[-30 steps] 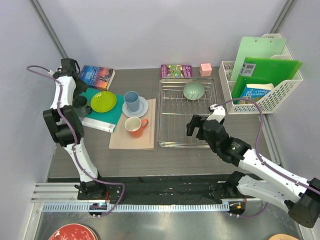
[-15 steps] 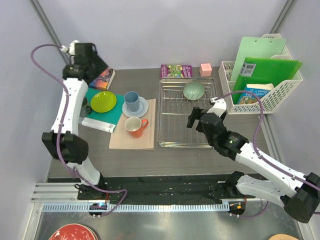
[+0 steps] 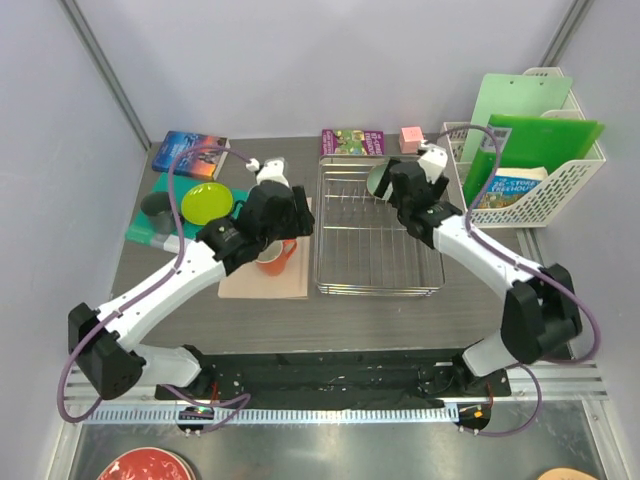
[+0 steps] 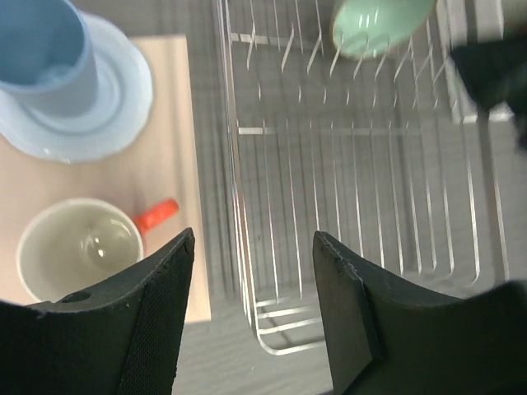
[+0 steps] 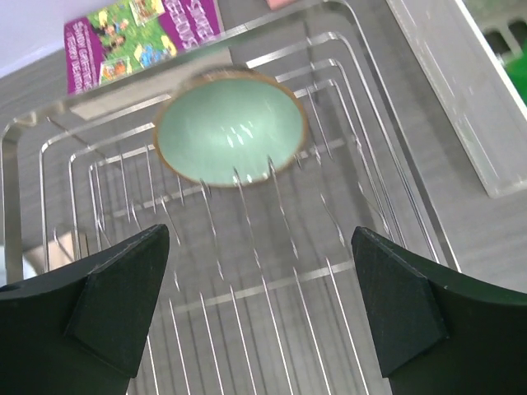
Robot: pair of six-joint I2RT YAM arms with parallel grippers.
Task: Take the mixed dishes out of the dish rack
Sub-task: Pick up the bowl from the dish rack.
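Sage-green bowl (image 5: 229, 126): sole item in dish rack (image 3: 378, 290), far end, leaning on tines. We centre the wide-spread right gripper (image 5: 259, 237) (empty) on its rim before closing; left gripper (image 4: 253, 239) half-open, empty.

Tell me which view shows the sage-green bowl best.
Right wrist: the sage-green bowl shows whole and large in the dish rack. Left wrist crops it at the top edge; top external has it partly hidden by the right arm.

One overview, two close wrist views
Top camera looks down from the near edge of the surface (image 3: 400, 320); both wrist cameras face down close over the dish rack (image 4: 346, 206), sharing the sage-green bowl (image 5: 229, 126).
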